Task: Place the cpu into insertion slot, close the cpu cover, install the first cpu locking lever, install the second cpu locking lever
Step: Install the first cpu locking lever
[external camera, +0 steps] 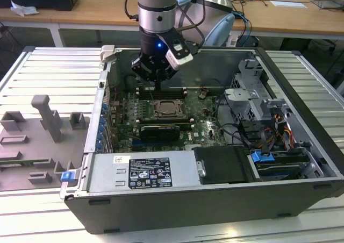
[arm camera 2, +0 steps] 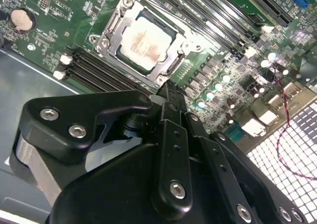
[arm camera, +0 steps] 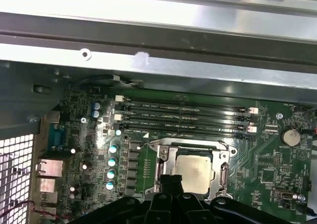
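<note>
Aluminium, ribbed and pale, makes the tabletop (external camera: 48,65) under the computer case in the exterior view. At that view's left a grey moulded fixture (external camera: 47,126) lies on it. A small blue clip (external camera: 67,175) sits by the fixture's near corner, just beside the open computer case (external camera: 161,213).

Inside the case, along its near wall, you have the grey power supply (external camera: 142,170) and, behind it, the green motherboard (external camera: 121,116). Your gripper (external camera: 157,81) hangs over the far part of the board, above the long black memory slots (arm camera: 183,116). Its jaws are pressed together with nothing between them. In the second wrist view the black fingertips (arm camera 2: 168,89) sit just beside one corner of the socket; you cannot tell whether they touch the board.

The cpu (arm camera 2: 147,41) lies flat in the insertion slot (external camera: 159,113), its pale metal top facing up. The cpu cover (arm camera 2: 113,26) is down around it, the silvery frame flat on the socket and the chip showing through the square opening. In the first wrist view a round coin cell (arm camera: 290,137) sits on the board, apart from the socket.

Toward the exterior view's right stand the grey metal drive cage (external camera: 252,95), a tangle of coloured cables (external camera: 279,127) and a blue tab (external camera: 262,158) near the case's near corner.
</note>
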`<state>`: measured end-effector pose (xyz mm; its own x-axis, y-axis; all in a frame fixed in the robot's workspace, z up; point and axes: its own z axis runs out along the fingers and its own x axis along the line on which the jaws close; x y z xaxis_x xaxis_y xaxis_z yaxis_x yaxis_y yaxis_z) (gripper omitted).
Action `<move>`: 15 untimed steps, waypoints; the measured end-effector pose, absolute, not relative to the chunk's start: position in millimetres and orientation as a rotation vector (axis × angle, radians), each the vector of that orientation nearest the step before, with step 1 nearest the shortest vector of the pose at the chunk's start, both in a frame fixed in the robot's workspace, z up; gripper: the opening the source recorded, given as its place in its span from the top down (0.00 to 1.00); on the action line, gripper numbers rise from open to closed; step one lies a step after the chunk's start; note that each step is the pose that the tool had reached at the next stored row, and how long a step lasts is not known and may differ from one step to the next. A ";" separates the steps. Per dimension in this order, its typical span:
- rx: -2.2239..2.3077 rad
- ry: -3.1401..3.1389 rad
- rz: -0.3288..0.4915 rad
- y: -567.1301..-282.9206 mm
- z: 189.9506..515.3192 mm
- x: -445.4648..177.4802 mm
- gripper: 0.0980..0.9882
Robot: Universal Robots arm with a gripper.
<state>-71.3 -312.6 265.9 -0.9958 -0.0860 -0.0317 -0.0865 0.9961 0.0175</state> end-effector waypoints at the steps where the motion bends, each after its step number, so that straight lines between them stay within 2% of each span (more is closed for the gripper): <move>1: -0.134 3.108 0.029 -312.6 265.8 -75.0 0.99; 15: -0.063 3.109 0.028 -312.3 264.4 -87.8 0.99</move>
